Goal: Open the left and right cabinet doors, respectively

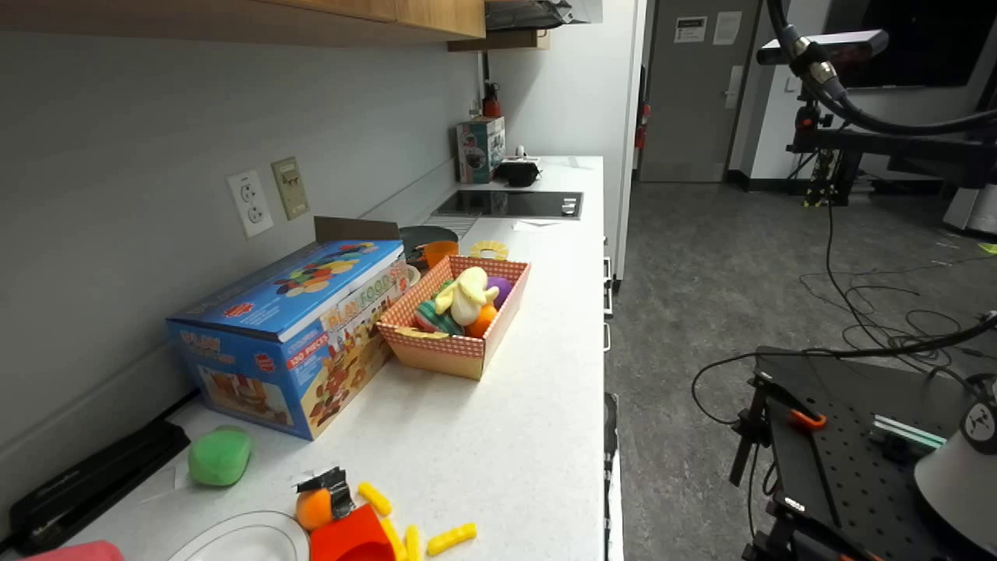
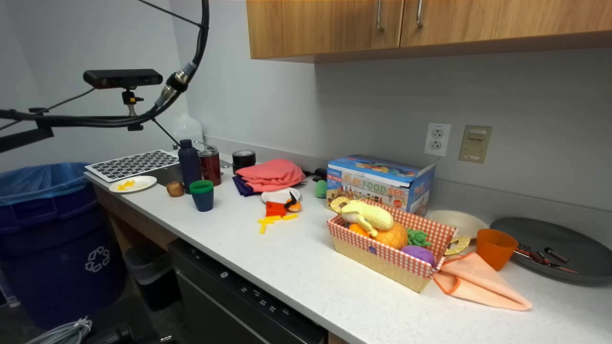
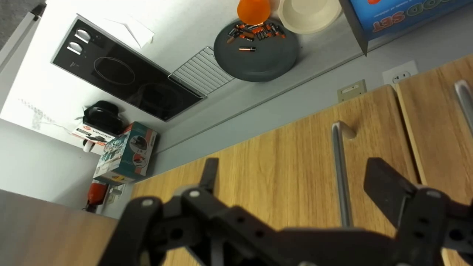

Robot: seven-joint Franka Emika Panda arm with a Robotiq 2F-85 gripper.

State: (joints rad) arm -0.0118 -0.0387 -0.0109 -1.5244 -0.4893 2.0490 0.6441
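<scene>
Showing between spread jaws, off-centre; cabinet handle [image 3: 340, 175]; door [image 3: 277, 177] closed; depth unclear

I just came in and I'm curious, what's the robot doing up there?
A robot gripper is in front of a wooden cabinet door, with its jaws open. In the wrist view, the metal handle shows between them, but they aren't closed on it. The neighbouring door and this one both look shut. It's probably getting ready to pull them open. Toy food sits in a basket on the counter below.
</scene>
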